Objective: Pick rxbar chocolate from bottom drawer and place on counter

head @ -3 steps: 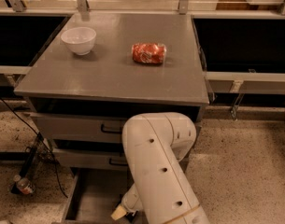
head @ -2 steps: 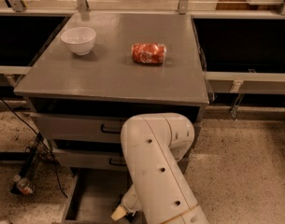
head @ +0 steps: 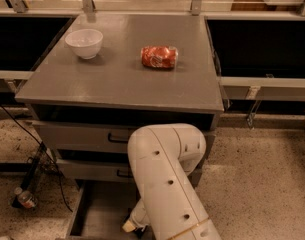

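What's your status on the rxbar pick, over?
Gripper low in the open bottom drawer, mostly hidden by the arm. Rxbar chocolate not in view. Counter carries a white bowl and a red soda can.

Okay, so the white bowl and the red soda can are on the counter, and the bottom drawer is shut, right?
Not quite. The camera view shows the bottom drawer pulled open, with the arm reaching down and the gripper low inside it. The white bowl and the red soda can are indeed on the counter.
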`<state>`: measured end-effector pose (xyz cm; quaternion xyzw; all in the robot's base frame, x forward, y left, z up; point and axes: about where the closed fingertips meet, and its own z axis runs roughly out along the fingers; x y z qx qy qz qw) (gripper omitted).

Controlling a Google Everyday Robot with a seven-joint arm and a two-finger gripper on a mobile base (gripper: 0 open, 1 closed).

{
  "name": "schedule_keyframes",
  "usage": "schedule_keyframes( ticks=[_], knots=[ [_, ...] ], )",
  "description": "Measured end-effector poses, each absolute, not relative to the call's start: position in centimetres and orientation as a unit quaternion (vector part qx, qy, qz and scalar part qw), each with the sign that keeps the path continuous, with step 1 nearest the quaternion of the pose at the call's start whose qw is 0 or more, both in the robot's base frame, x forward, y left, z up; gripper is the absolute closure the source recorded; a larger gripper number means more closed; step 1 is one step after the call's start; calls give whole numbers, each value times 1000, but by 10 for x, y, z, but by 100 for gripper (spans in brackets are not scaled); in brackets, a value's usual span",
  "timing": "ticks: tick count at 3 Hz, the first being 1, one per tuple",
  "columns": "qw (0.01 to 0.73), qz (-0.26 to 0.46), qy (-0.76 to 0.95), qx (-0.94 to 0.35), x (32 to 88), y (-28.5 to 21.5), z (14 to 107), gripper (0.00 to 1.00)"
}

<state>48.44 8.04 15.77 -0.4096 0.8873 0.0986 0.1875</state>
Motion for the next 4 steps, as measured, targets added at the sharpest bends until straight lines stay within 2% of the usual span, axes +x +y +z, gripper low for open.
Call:
schedule_keyframes(
  ticks=[1,2,3,4],
  knots=[
    [187,98,887,-410,484,80,157,30],
    [173,97,884,-423,482,81,148,36],
    [172,99,883,-426,482,81,148,35],
    [204,101,876,-425,486,76,175,35]
  ],
)
